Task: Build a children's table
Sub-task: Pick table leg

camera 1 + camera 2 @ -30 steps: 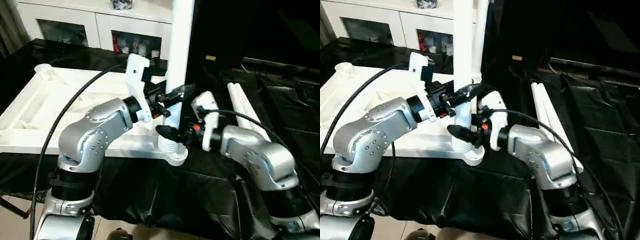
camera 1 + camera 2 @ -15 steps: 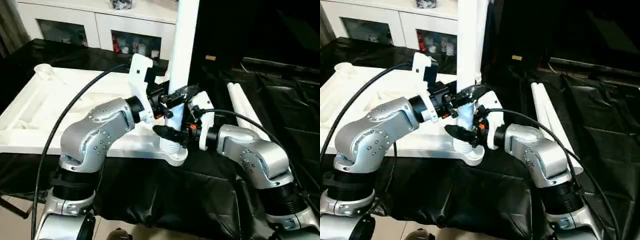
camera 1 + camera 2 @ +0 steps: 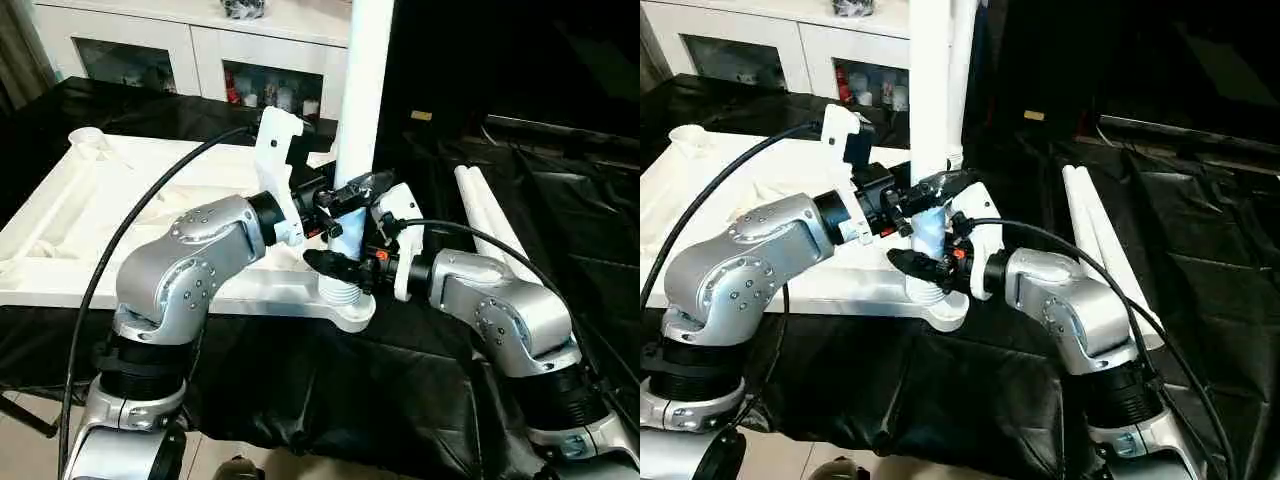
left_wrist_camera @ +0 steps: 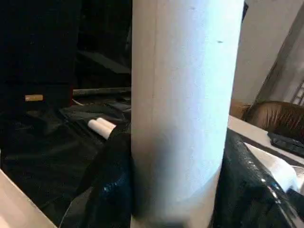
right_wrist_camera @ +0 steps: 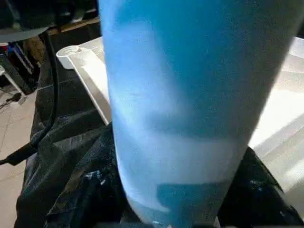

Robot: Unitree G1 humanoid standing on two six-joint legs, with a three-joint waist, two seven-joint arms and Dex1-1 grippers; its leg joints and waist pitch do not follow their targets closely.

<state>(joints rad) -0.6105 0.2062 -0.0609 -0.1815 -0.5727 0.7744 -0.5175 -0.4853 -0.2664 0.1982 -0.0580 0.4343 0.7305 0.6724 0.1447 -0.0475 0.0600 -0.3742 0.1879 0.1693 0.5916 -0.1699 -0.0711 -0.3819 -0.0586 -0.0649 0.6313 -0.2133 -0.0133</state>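
Behind black-draped surface [image 3: 560, 260], white cabinet [image 3: 200, 50]

The tall white leg [image 3: 362, 110] stands straight up in the near corner socket [image 3: 345, 305] of the white table top [image 3: 120, 200]. Both grippers crowd around its low end: the left gripper [image 3: 343, 200] closed around it higher, the right gripper [image 3: 345, 262] around it just under that. There is little room to pass there. A black cable [image 3: 130, 225] arches over the top. The middle of the top has free space. Two spare legs [image 3: 490, 225] lie on the black cloth [image 3: 590, 230] to the right, with bare cloth beyond them.
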